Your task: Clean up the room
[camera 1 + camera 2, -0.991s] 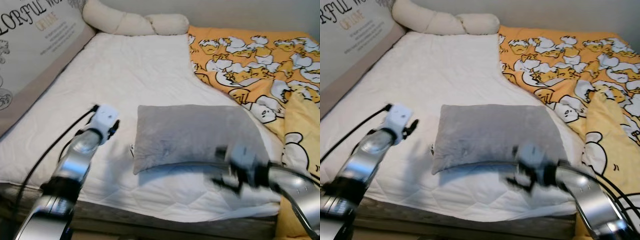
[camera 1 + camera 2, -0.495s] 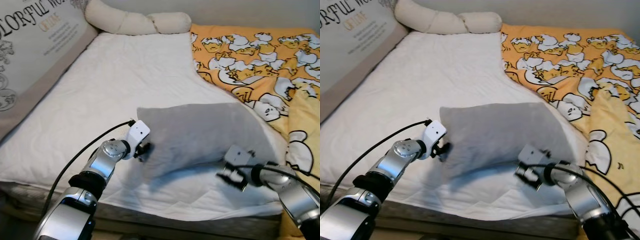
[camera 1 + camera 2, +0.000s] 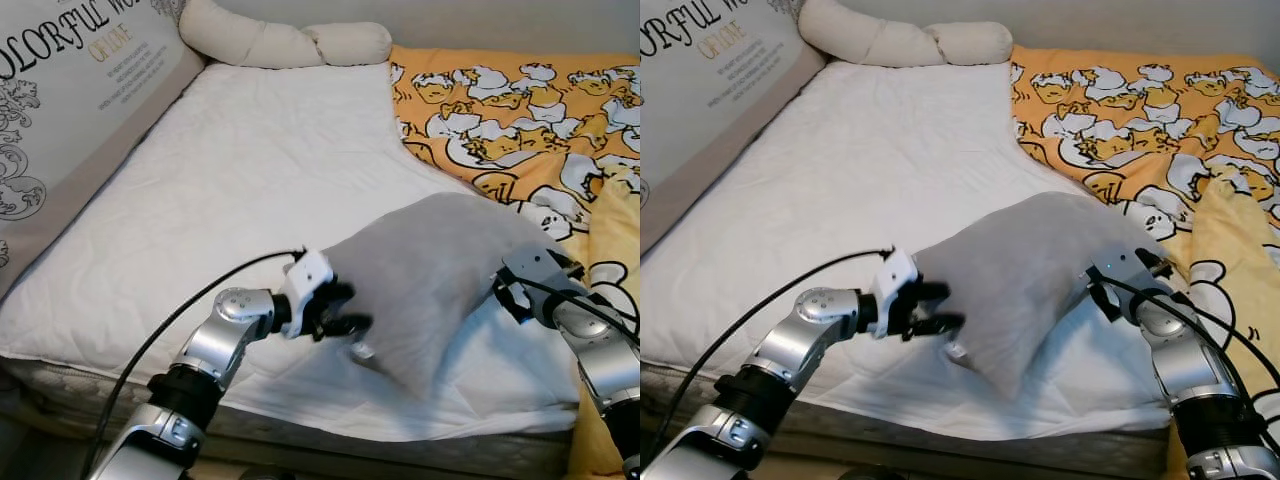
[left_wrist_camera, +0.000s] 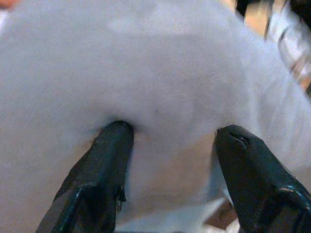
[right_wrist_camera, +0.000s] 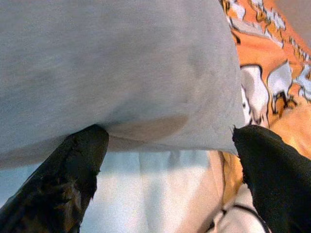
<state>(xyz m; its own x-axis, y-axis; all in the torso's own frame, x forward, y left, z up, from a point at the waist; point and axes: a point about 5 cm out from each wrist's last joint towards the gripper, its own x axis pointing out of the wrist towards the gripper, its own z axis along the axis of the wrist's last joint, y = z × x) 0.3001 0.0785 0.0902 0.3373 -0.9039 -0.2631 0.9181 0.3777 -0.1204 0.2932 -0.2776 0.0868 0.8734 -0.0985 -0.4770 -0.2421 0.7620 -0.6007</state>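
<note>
A grey pillow [image 3: 440,270] lies askew on the white mattress [image 3: 230,170], one corner pointing toward the front edge. My left gripper [image 3: 345,310] is at its left end. In the left wrist view its fingers [image 4: 114,145] dent the grey fabric that bulges between them, and it is open against the pillow. My right gripper [image 3: 510,285] presses against the pillow's right end. In the right wrist view its fingers [image 5: 87,145] are spread wide at the pillow's lower edge, with mattress showing between them.
A yellow duvet [image 3: 520,110] with a duck print covers the bed's right side. A cream knotted cushion [image 3: 290,42] lies at the far end. A printed board [image 3: 60,110] leans along the left. The bed's front edge [image 3: 300,440] is just below my arms.
The pillow lay flat a second ago; now it is turned askew on the mattress between both grippers. My left gripper moved right onto its end, and my right gripper moved with the other end.
</note>
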